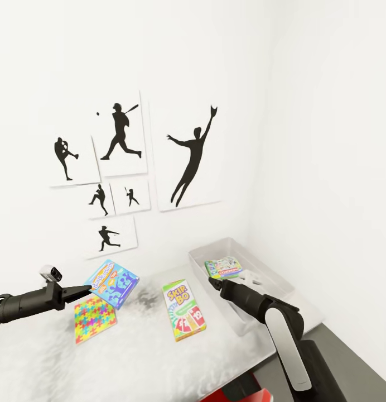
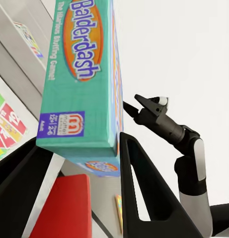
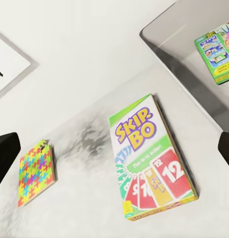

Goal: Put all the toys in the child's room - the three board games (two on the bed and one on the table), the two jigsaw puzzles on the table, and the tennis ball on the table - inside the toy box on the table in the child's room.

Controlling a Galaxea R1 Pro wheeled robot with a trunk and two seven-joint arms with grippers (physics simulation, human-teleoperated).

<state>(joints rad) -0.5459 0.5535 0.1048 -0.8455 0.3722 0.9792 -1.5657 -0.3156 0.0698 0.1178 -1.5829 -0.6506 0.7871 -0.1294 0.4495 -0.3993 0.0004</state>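
Holding the blue-and-orange Balderdash box (image 1: pixel 111 283) up off the table (image 1: pixel 131 357), my left gripper (image 1: pixel 86 290) is clamped on its near edge; in the left wrist view the box (image 2: pixel 82 79) sits between my two dark fingers (image 2: pixel 144 193). Just below it a jigsaw puzzle (image 1: pixel 93 317) lies flat on the table, untouched. Further right the Skip-Bo box (image 1: pixel 183 310) also lies on the table, just beside the toy box (image 1: pixel 271 279). My right gripper (image 1: pixel 213 282) hovers at the toy box's near rim, and the right wrist view suggests its fingers stand wide apart with nothing between them. Inside the bin one green game box (image 1: pixel 223 267) already rests. I judge one toy stowed, one in hand, and at least two waiting.
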